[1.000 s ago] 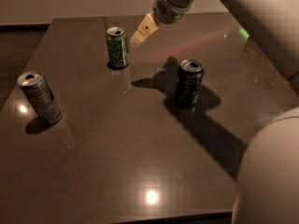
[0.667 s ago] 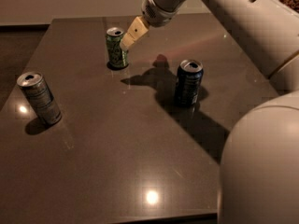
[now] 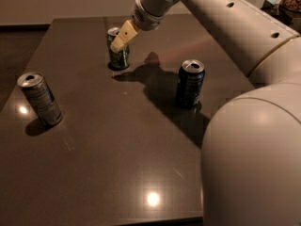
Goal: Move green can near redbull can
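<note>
The green can (image 3: 119,55) stands upright on the dark table (image 3: 117,140) at the far middle. My gripper (image 3: 120,39) reaches down from the upper right, and its cream fingertips overlap the can's top and right side. The redbull can (image 3: 40,99), slim and silver-grey, stands upright near the table's left edge, well apart from the green can.
A dark blue can (image 3: 190,83) stands upright right of centre. My white arm (image 3: 244,107) fills the right side of the view. The table's near edge runs along the bottom, with dark floor at the far left.
My gripper has moved left and down, from beside the green can's upper right to over its top. The cans have not moved.
</note>
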Robot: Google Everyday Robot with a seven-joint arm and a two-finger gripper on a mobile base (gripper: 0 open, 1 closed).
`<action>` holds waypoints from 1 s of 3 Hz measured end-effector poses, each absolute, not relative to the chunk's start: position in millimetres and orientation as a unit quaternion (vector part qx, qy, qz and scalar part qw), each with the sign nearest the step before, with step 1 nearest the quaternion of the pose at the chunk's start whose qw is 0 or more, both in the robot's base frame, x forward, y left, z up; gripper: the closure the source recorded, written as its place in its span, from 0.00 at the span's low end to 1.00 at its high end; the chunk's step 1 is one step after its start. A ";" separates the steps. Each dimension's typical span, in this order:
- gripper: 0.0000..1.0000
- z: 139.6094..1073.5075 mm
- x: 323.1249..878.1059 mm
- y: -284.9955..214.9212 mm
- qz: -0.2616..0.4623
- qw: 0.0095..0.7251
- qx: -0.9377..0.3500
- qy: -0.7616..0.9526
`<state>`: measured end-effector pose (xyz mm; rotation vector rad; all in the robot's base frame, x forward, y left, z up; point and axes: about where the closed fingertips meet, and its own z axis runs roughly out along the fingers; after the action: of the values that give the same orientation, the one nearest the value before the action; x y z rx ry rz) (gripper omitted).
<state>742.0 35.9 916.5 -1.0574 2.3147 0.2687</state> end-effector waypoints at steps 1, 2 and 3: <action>0.00 911.3 749.1 48.6 0.109 0.289 -0.394 0.866; 0.00 905.8 751.7 71.4 0.126 0.288 -0.404 0.859; 0.16 905.9 749.8 83.0 0.132 0.287 -0.412 0.855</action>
<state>749.8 83.0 905.9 -1.1012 2.2841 0.3539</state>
